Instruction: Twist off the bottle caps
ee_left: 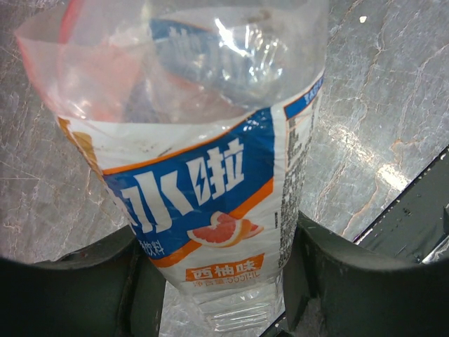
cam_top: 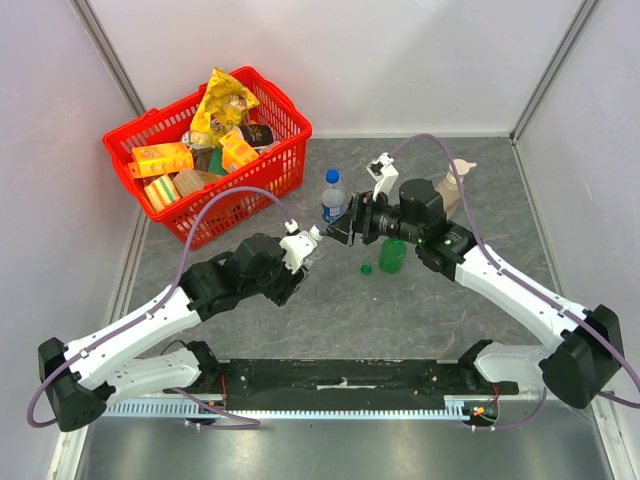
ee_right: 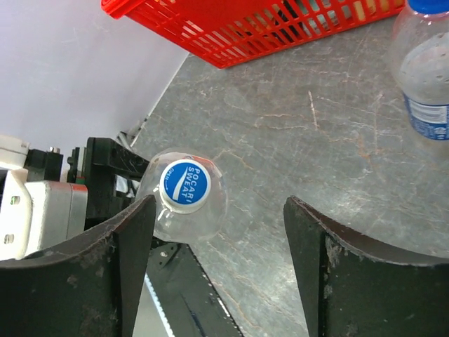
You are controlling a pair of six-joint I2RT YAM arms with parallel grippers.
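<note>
Cap [ee_right: 184,185] points straight at our right claw [ee_right: 219,207], wide open and empty, slightly off-centre; our left claw [ee_left: 217,246] grips the bottle [ee_left: 203,175].

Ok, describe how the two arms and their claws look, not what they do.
The left arm and right arm have white shells between chunky black joints; a mauve cable loops along each. The left claw and right claw each have two broad, curved, dark fingers, scuffed pale at the edges.
</note>
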